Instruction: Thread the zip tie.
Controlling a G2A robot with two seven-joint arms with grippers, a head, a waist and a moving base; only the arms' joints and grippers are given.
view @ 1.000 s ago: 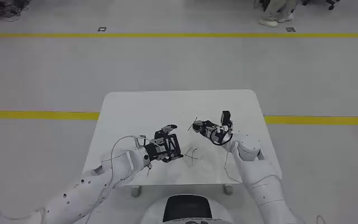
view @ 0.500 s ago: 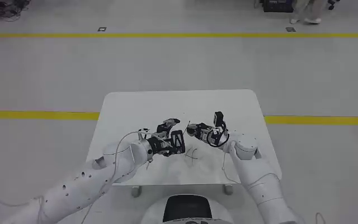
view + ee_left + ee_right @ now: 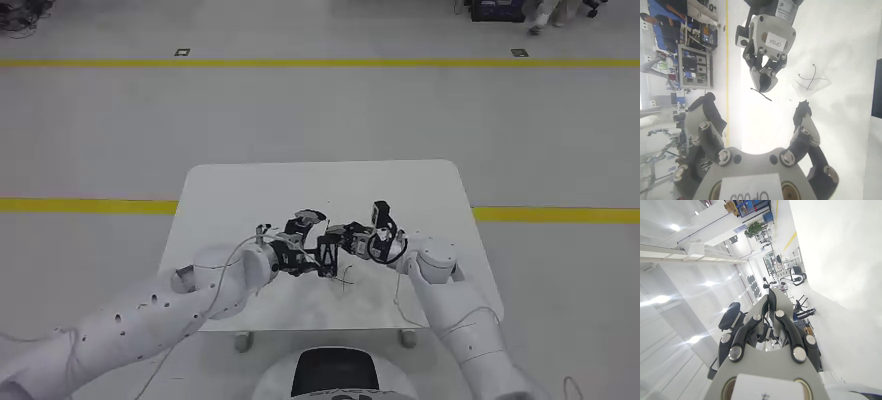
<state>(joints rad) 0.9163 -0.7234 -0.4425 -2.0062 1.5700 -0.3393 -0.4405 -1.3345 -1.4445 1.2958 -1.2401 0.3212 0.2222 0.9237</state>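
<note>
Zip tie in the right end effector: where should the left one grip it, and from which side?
Probably the free tail of the zip tie, jutting beyond the shut right end effector. Come straight on with the open left end effector: the tail hangs free, facing its gap.

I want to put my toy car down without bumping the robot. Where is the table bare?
The far half of the table, between its back edge and the arms, is bare. The near middle is crowded: the left end effector and the right end effector, pinching a zip tie, meet there, with three crossed ties lying just nearer.
</note>
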